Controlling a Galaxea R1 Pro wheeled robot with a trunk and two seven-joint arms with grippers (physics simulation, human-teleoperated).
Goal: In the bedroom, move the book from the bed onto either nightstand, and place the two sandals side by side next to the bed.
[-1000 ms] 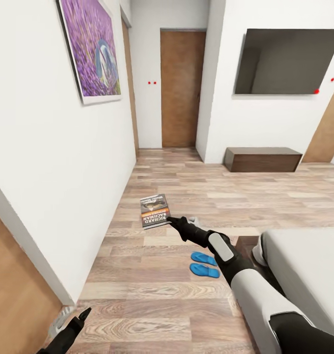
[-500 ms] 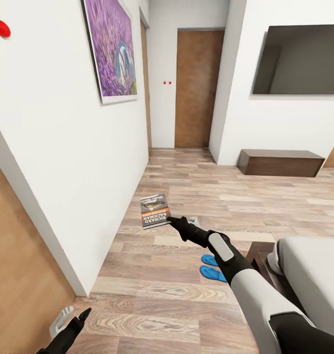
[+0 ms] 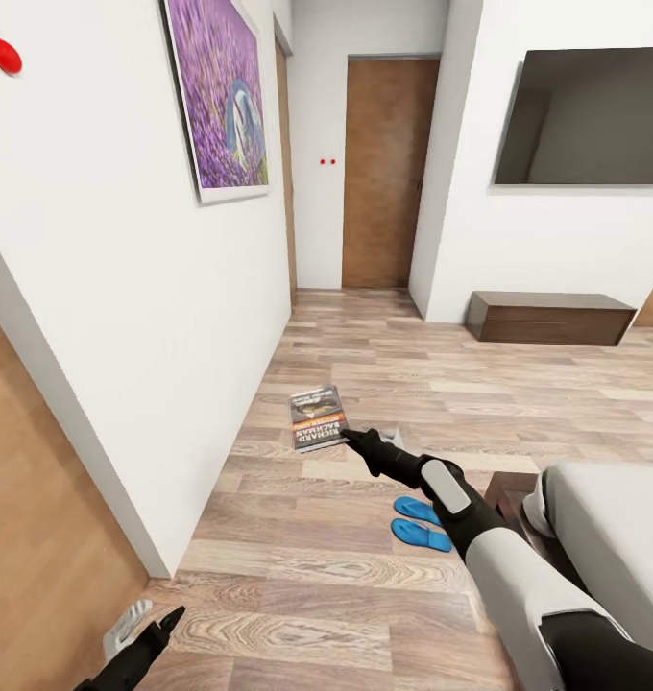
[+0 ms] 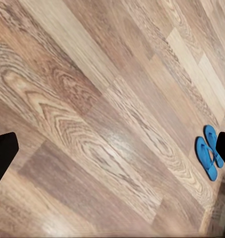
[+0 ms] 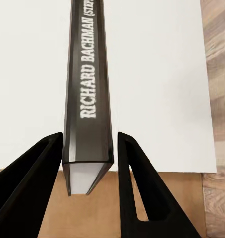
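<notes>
The book [image 3: 319, 417], dark with an orange band and white "RICHARD BACHMAN" lettering, hangs in the air above the wood floor, and my right gripper [image 3: 350, 438] is shut on its edge. In the right wrist view both black fingers [image 5: 139, 193] clamp the book's spine [image 5: 88, 94]. The two blue sandals [image 3: 420, 523] lie side by side on the floor by the corner of the bed [image 3: 615, 537]; they also show as sandals [image 4: 208, 157] in the left wrist view. My left gripper [image 3: 152, 622] hangs low near the wall, open and empty. The nightstand is out of view.
A white wall [image 3: 125, 317] with a purple picture [image 3: 216, 96] runs close along my left. A low dark bench [image 3: 547, 319] sits under a wall TV [image 3: 591, 120]. A wooden door [image 3: 389, 173] closes the far end of the hallway.
The view swung left between the two earlier frames, then held still. Since then my right gripper has carried the book slightly right and toward me. My left gripper sank a little.
</notes>
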